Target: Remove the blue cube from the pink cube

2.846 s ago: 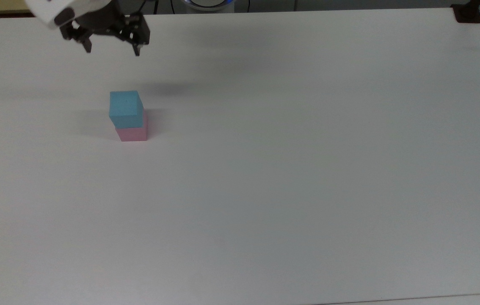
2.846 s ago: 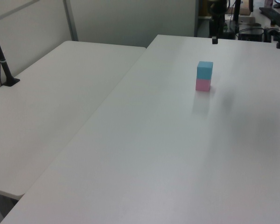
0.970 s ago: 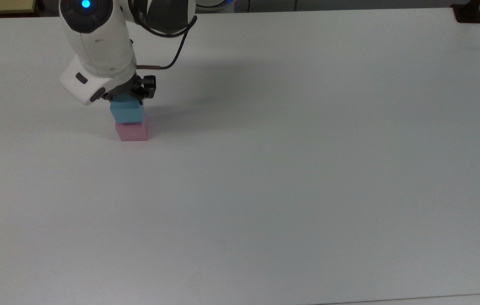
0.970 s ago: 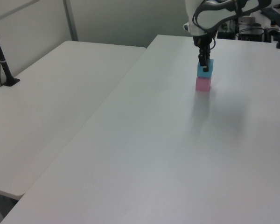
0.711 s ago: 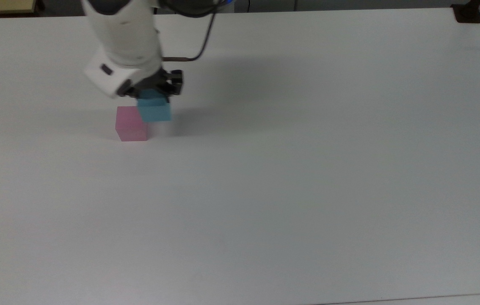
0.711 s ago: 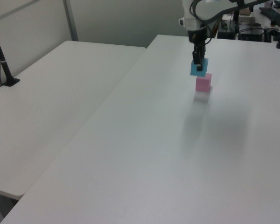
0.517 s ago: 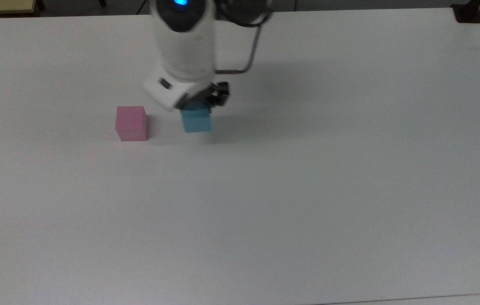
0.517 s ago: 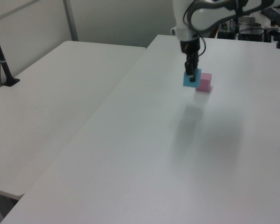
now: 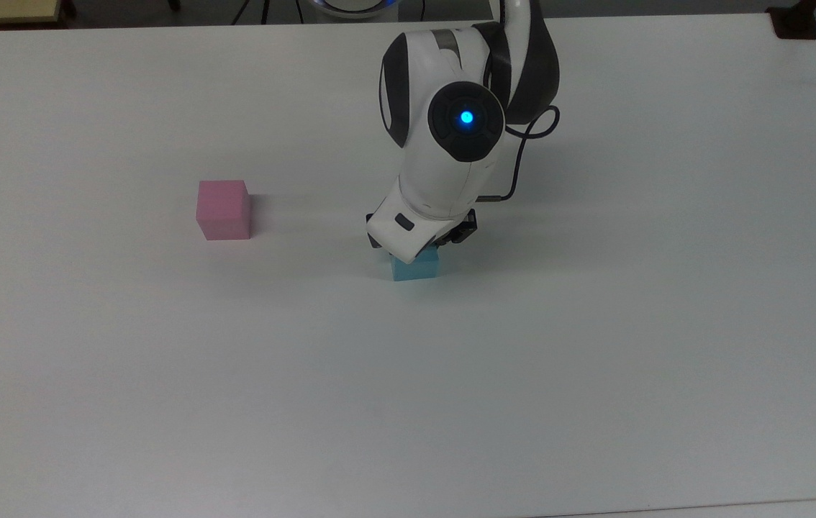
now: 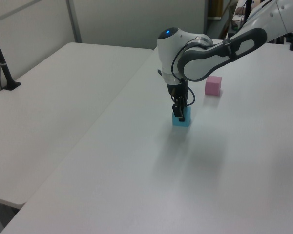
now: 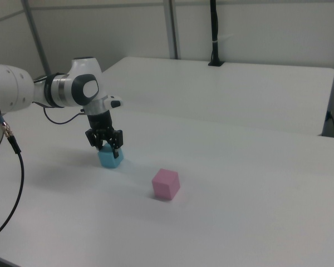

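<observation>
The blue cube (image 9: 415, 268) sits on the white desk (image 9: 595, 345) a little above the middle of the top view's frame, its upper part hidden under the arm's wrist. In the left view the blue cube (image 10: 181, 118) lies just above the frame's middle, and in the right view (image 11: 110, 158) it lies left of centre. It appears to rest flat on the desk, upright, with its shadow right beneath it.

The pincer (image 10: 179, 113) comes down on it from above, with the dark fingers (image 11: 118, 148) set against opposite side faces of the cube, so it stands narrow, clasping the blue cube. In the right view the pincer (image 11: 106, 147) hides part of the cube's top, but most of the cube shows between and beneath the fingers.

The pink cube (image 9: 222, 209) stands alone on the desk, well apart from the blue one, at the left of the top view's frame and slightly higher. In the left view the pink cube (image 10: 213, 85) is up and to the right of the blue cube; in the right view (image 11: 166, 184) it is down and to the right of it, near the frame's middle. Nothing lies on top of it.

The white arm (image 9: 451, 144) reaches in from the top edge of the top view's frame, with a blue light glowing on its wrist joint.
</observation>
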